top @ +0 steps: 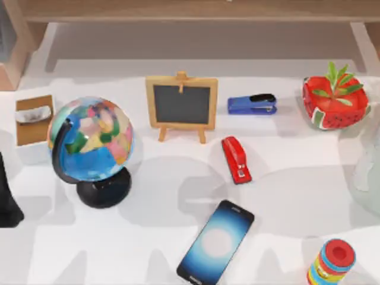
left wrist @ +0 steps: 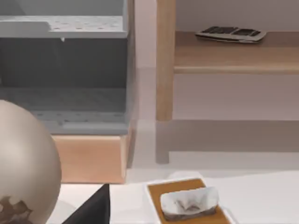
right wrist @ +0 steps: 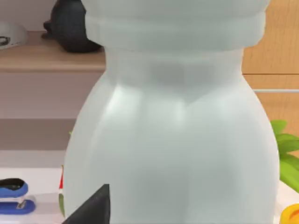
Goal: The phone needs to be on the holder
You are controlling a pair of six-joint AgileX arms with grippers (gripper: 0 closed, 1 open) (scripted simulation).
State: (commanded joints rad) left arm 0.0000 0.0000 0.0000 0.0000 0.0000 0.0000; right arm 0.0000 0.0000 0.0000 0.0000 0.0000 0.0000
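Note:
The phone (top: 216, 243) lies flat near the table's front edge, a little right of centre, angled, its blue screen with a white circle facing up. A black upright shape (top: 8, 199) stands at the far left edge, cut off by the frame; it looks like the holder, but I cannot tell for certain. Nothing touches the phone. A black wedge of my left gripper (left wrist: 91, 210) shows in the left wrist view, before a tissue box (left wrist: 187, 203). A like wedge of my right gripper (right wrist: 91, 210) sits close to a pale bottle (right wrist: 173, 135).
A globe (top: 90, 142) stands at the left, a tissue box (top: 34, 119) behind it. A small chalkboard easel (top: 181, 105), a blue stapler (top: 252, 104) and a red stapler (top: 236, 158) sit mid-table. A watermelon planter (top: 333, 102), a pale bottle (top: 367, 166) and a striped cylinder (top: 332, 262) line the right.

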